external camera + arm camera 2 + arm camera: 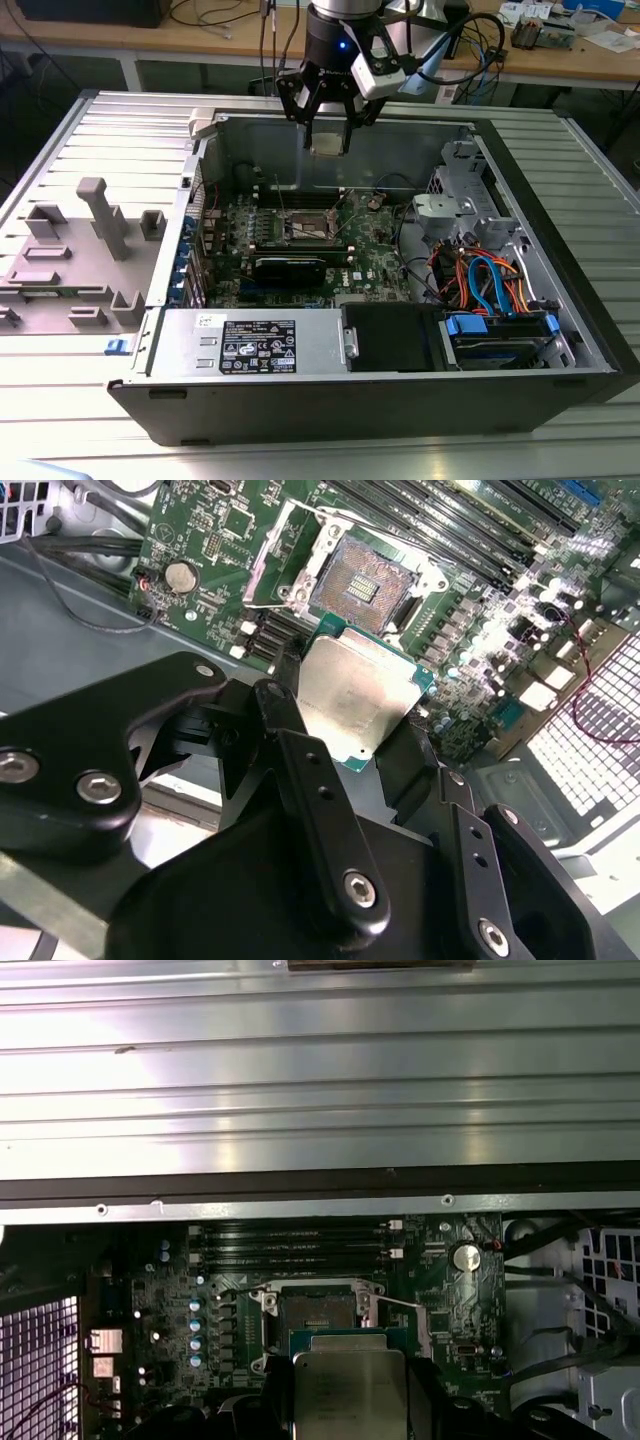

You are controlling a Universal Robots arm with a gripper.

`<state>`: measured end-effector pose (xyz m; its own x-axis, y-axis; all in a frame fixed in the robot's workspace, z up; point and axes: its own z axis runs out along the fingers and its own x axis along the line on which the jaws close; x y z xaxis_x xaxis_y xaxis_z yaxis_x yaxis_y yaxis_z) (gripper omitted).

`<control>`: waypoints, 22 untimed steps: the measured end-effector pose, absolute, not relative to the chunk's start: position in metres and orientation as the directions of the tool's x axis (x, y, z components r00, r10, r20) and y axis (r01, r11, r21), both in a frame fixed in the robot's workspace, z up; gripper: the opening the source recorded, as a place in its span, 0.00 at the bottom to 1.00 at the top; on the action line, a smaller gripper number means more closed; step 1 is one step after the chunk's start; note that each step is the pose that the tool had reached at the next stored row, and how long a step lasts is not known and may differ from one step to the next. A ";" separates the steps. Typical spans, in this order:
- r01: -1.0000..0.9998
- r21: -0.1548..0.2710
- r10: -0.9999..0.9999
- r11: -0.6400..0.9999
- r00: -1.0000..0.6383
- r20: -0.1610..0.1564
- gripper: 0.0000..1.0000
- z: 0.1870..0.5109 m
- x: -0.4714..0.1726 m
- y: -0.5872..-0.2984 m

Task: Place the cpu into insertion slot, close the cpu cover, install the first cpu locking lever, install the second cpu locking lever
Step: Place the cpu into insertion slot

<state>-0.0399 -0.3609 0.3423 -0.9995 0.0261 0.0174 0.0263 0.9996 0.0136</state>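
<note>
My gripper [330, 138] hangs above the open computer case, shut on the cpu [330, 142], a flat square chip with a silvery-tan top. In the second wrist view the cpu [355, 695] sits clamped between the two black fingers [285, 720], tilted above the green motherboard [470, 640]. The insertion slot [365, 580] lies bare a little beyond the chip, its contact field showing. The cpu cover [272, 560] stands swung open beside it. In the first wrist view the cpu [350, 1390] hovers just short of the insertion slot [318, 1310]. In the exterior view the insertion slot [308, 228] is well below the gripper.
Long black memory slots [450, 530] run beside the socket. A power supply box [250, 345] and a drive bay with blue and orange cables [490, 285] fill the case's near side. The case's back wall [400, 150] stands close behind the gripper. A grey fixture [80, 250] sits at the exterior view's left.
</note>
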 end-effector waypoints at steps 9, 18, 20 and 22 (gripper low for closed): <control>0.026 0.009 0.026 1.000 -1.000 0.017 0.55 0.341 -0.040 -0.361; 0.026 0.004 0.026 1.000 -1.000 0.017 0.55 0.340 -0.040 -0.362; 0.026 0.003 0.026 1.000 -1.000 0.017 0.55 0.340 -0.040 -0.362; 0.026 0.003 0.026 1.000 -1.000 0.017 0.55 0.340 -0.040 -0.362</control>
<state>-0.0400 -0.3616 0.3400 -0.9995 0.0264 0.0171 0.0264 0.9996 0.0025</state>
